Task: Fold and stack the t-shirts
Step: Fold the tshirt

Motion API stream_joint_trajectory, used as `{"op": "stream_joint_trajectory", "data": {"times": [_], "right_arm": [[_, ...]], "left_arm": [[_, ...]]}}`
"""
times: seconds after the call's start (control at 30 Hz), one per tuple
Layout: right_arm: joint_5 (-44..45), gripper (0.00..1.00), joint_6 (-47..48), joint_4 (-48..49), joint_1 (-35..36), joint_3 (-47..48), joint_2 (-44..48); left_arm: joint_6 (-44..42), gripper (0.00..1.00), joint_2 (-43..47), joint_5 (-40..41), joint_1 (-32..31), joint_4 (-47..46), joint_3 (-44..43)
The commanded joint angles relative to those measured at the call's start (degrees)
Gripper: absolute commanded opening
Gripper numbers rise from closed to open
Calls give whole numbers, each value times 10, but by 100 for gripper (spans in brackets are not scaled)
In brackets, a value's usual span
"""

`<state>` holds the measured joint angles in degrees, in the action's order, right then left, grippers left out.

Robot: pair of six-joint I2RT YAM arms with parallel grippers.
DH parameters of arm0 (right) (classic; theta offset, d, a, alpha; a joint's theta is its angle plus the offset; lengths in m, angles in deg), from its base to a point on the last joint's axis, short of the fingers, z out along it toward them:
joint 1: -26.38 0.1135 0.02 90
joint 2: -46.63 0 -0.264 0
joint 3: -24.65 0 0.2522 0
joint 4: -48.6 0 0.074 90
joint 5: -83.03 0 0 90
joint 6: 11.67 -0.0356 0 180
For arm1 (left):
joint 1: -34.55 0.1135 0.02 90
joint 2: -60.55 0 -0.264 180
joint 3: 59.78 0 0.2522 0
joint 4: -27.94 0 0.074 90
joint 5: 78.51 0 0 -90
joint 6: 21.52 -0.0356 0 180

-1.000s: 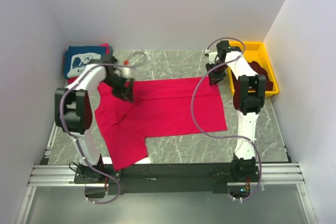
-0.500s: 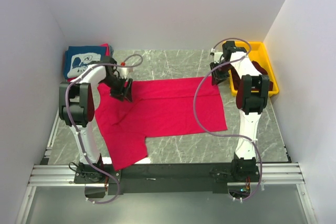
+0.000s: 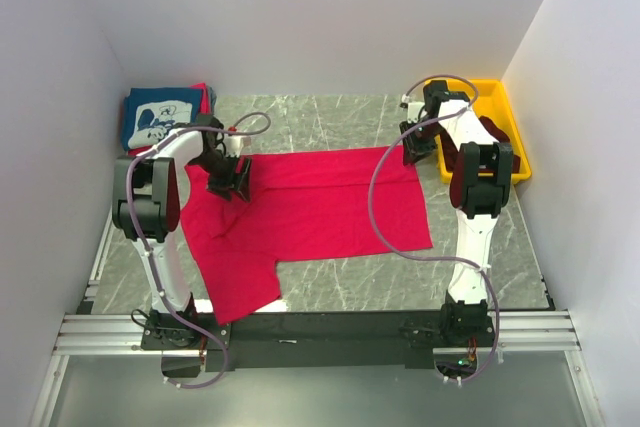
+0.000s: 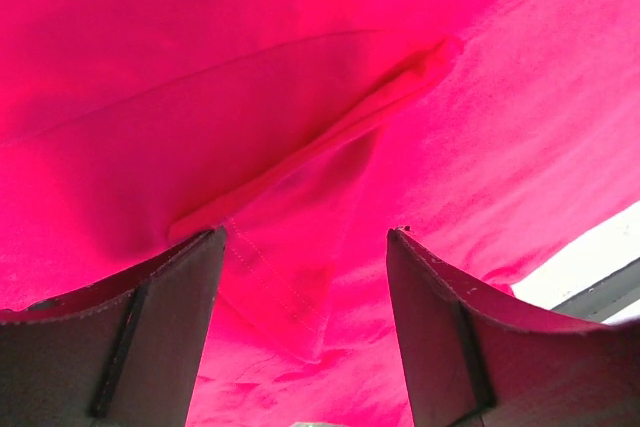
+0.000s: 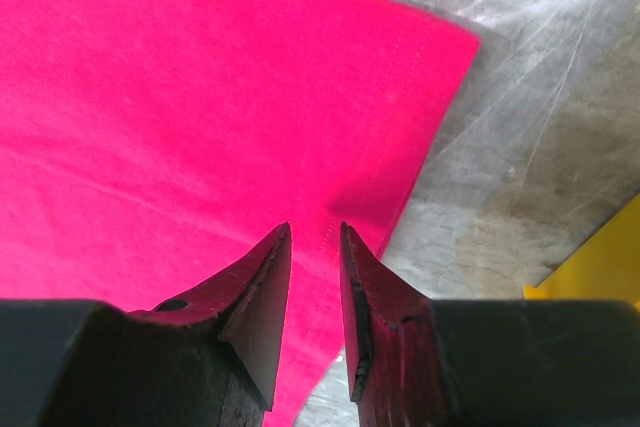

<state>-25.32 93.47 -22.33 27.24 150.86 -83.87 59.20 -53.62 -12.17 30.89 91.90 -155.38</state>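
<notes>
A bright red t-shirt lies spread flat on the marble table. My left gripper hovers open over its left shoulder part; in the left wrist view the gripper stands wide apart above a raised fold of red cloth. My right gripper is at the shirt's back right corner; in the right wrist view the gripper has its jaws nearly together above the smooth cloth by the edge. A folded navy shirt with a white print lies at the back left on a red one. Maroon shirts lie in the bin.
A yellow plastic bin stands at the back right, just beyond my right arm. White walls close in the table on three sides. Grey marble shows beside the shirt's corner. The black rail runs along the near edge.
My right gripper stayed at the shirt's far right corner. My left gripper shifted slightly left and nearer over the shirt's shoulder part.
</notes>
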Motion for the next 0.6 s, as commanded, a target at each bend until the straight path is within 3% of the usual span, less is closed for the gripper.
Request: {"op": "stream_joint_trajectory", "data": {"times": [0.0, 0.17, 0.4, 0.57], "right_arm": [[16, 34, 11, -2, -3, -7, 40], [20, 33, 11, -1, -2, -17, 41], [19, 33, 10, 1, -2, -22, 42], [19, 33, 9, 1, -3, -22, 41]], "left_arm": [[-3, 72, 18, 19, 19, -11, -7], [-4, 67, 25, 16, 20, -7, -24], [-6, 51, 23, 20, 23, -4, -46], [-3, 48, 10, 30, 27, 0, -61]]}}
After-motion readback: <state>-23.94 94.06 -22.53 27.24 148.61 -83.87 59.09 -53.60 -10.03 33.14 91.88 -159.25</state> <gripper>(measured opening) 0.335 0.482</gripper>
